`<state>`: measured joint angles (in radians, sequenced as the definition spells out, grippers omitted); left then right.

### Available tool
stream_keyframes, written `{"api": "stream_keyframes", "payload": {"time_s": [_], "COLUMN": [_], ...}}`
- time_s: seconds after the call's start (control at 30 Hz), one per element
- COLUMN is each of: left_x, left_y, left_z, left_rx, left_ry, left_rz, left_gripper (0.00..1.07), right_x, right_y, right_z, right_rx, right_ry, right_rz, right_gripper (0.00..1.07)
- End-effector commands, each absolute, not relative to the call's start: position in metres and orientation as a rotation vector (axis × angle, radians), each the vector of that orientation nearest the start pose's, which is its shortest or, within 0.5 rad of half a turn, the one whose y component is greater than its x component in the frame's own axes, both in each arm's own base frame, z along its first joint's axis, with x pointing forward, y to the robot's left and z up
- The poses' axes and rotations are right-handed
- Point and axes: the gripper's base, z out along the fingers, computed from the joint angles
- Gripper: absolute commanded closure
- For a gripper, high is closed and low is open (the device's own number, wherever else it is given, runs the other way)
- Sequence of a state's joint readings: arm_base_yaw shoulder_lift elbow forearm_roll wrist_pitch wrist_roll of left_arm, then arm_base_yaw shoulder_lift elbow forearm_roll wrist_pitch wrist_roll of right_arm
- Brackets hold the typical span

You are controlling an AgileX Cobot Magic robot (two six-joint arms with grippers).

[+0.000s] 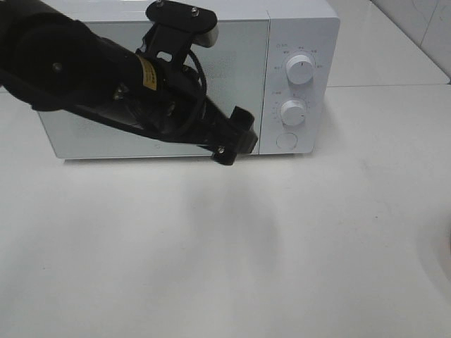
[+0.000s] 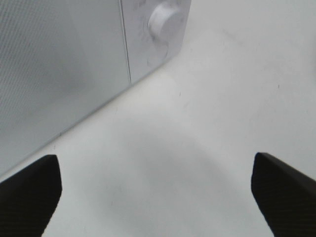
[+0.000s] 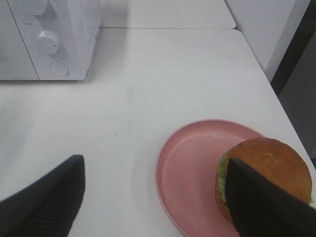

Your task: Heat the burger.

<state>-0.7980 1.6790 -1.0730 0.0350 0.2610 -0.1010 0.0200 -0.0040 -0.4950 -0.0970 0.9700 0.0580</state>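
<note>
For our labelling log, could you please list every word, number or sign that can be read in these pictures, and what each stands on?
None can be read.
Print around the microwave upper dial and lower dial: too small and blurred.
Yellow sticker on the left arm: marks illegible.
Burger and pink plate: no text.

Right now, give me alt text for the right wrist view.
A burger sits on a pink plate on a white table, with the open right gripper above the plate. A closed white microwave stands beyond.
</note>
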Motion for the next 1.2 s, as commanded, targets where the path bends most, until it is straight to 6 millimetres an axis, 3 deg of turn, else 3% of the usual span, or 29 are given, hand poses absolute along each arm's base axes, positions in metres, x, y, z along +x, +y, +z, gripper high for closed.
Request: {"api": "stream_keyframes", "payload": {"time_s": [0.03,0.23,0.33,0.37,0.47,0.53,0.57,0.63,0.7,0.73,0.83,0.93,1.03,1.1,1.13,1.2], "left_x": [0.234,0.225,0.232,0.238,0.241,0.251,0.251,0.259,0.259,0.257,0.256,0.232,0.225,0.204,0.204,0.174], "left_y": [-0.241,-0.22,-0.201,-0.187,-0.178,-0.151,-0.151,-0.114,-0.106,-0.087,-0.078,-0.036,-0.028,-0.012,-0.012,-0.008], "left_z": [0.237,0.245,0.245,0.244,0.245,0.248,0.248,0.257,0.258,0.261,0.262,0.258,0.258,0.26,0.26,0.267], "left_rx": [0.899,0.891,0.795,0.73,0.696,0.577,0.577,0.396,0.368,0.301,0.264,0.113,0.075,-0.05,-0.05,-0.076], "left_ry": [2.428,2.583,2.674,2.738,2.767,2.833,2.833,2.879,2.886,2.89,2.892,2.899,2.897,2.874,2.874,2.82], "left_rz": [-0.328,-0.246,-0.21,-0.186,-0.168,-0.128,-0.128,-0.11,-0.11,-0.101,-0.094,-0.056,-0.051,-0.065,-0.065,-0.074], "left_gripper": [0.08,0.08,0.08,0.08,0.08,0.08,0.08,0.08,0.08,0.08,0.08,0.08,0.08,0.08,0.08,0.08], "right_x": [-0.005,-0.005,-0.005,-0.005,-0.005,-0.005,-0.005,-0.005,-0.005,-0.005,-0.005,-0.005,-0.005,-0.005,-0.005,-0.005], "right_y": [-0.007,-0.007,-0.007,-0.007,-0.007,-0.007,-0.007,-0.007,-0.007,-0.007,-0.007,-0.007,-0.007,-0.007,-0.007,-0.007], "right_z": [0.284,0.284,0.284,0.284,0.284,0.284,0.284,0.284,0.284,0.284,0.284,0.284,0.284,0.284,0.284,0.284], "right_rx": [0.036,0.036,0.036,0.036,0.036,0.036,0.036,0.036,0.036,0.036,0.036,0.036,0.036,0.036,0.036,0.036], "right_ry": [1.919,1.919,1.919,1.919,1.919,1.919,1.919,1.919,1.919,1.919,1.919,1.919,1.919,1.919,1.919,1.919], "right_rz": [-0.068,-0.068,-0.068,-0.068,-0.068,-0.068,-0.068,-0.068,-0.068,-0.068,-0.068,-0.068,-0.068,-0.068,-0.068,-0.068], "right_gripper": [0.32,0.32,0.32,0.32,0.32,0.32,0.32,0.32,0.32,0.32,0.32,0.32,0.32,0.32,0.32,0.32]}}
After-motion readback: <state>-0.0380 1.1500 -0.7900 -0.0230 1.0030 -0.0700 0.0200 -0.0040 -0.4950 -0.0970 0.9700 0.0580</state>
